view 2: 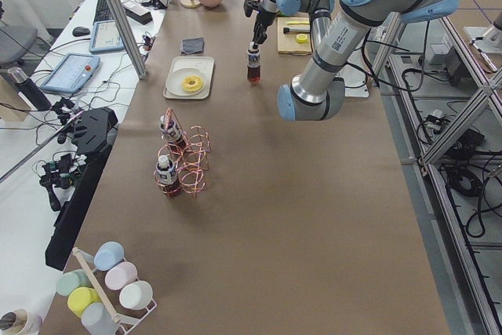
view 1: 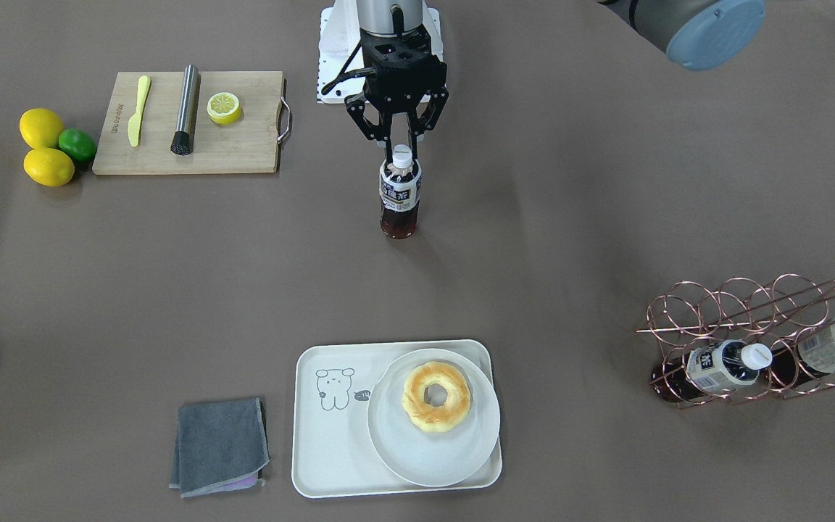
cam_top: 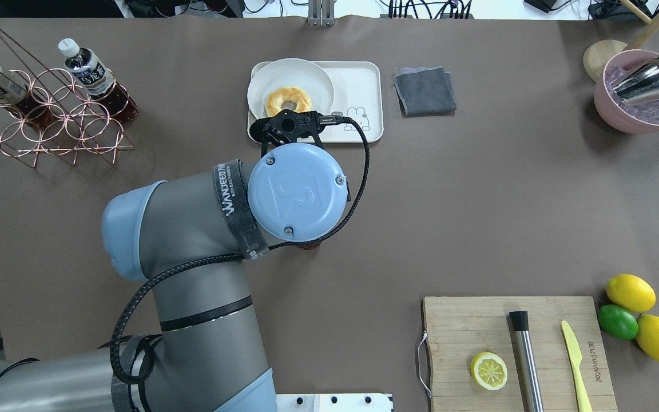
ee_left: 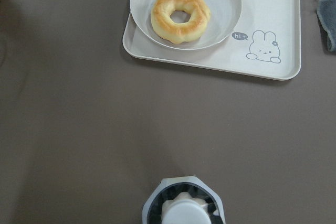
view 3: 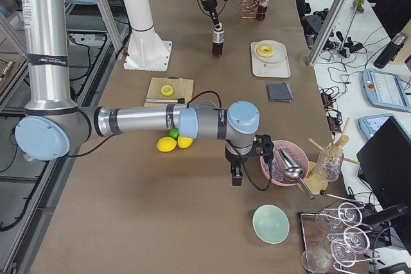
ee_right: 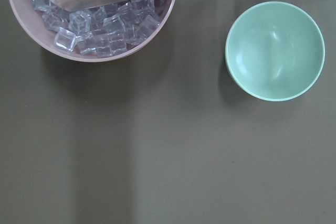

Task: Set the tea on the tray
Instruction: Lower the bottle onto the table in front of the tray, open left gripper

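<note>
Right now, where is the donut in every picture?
Front-facing: the donut sits low, just right of centre.
Overhead: top centre.
Exterior left: upper left of the middle.
Exterior right: upper right of the middle.
Left wrist: top centre.
Right wrist: not in it.
Landmark: the cream tray under the donut's white plate.

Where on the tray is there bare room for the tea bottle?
The tray is bare only at its end toward the grey cloth, around the cartoon drawing. The plate with the doughnut fills the rest. The table between the tea bottle and tray is open.
</note>
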Controlling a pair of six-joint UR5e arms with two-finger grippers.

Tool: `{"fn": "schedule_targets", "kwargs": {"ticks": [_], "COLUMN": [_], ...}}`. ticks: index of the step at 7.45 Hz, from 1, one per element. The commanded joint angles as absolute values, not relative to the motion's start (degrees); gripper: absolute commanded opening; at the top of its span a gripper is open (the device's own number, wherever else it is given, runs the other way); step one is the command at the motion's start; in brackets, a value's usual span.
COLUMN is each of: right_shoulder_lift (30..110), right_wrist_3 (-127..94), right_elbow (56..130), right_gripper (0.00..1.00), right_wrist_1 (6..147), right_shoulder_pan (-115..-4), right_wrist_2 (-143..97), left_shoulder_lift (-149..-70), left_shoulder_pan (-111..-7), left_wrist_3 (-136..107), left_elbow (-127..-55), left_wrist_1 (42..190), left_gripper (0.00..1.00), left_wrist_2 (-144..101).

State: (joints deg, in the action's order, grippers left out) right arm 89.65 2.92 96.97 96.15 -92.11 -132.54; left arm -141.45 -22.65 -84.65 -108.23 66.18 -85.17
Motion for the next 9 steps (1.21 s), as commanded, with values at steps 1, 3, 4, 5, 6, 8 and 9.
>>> {"fn": "schedule_targets", "kwargs": {"ticks": [1, 3, 4, 5, 6, 8, 9], "right_shoulder_lift": [89.5, 89.5, 89.6, 89.6, 89.6, 89.6, 89.4], "right_wrist_3": [3.0, 3.0, 3.0, 3.0, 3.0, 2.9, 2.9], "right_elbow": [96.9, 96.9, 96.9, 96.8, 96.8, 96.8, 96.8], "right_gripper": [1.0, 1.0, 1.0, 1.0, 1.0, 1.0, 1.0], "right_wrist_1": [96.2, 96.2, 96.2, 96.2, 96.2, 96.2, 96.2], "right_shoulder_pan": [-92.1, -92.1, -92.1, -92.1, -92.1, -92.1, -92.1], "right_wrist_2": [-132.5, -132.5, -132.5, -132.5, -132.5, -132.5, -132.5], "left_shoulder_lift": [-141.3, -141.4, -141.4, -141.3, -141.0, -140.3, -140.4], "left_shoulder_pan": [-22.2, -22.1, -22.1, -22.1, -22.1, -22.1, -22.1], "left_wrist_3": [-84.5, -84.5, -84.3, -84.3, -84.3, -84.1, -84.0], "left_elbow": [-108.0, -106.9, -106.9, -106.9, -106.8, -107.2, -108.7], "left_wrist_1": [66.6, 67.7, 67.7, 68.0, 68.4, 69.5, 69.4], "left_gripper": [0.0, 0.0, 0.0, 0.12, 0.98, 0.98, 0.98], "left_wrist_2": [-85.2, -85.2, -85.2, -85.2, -85.0, -83.8, -83.8]}}
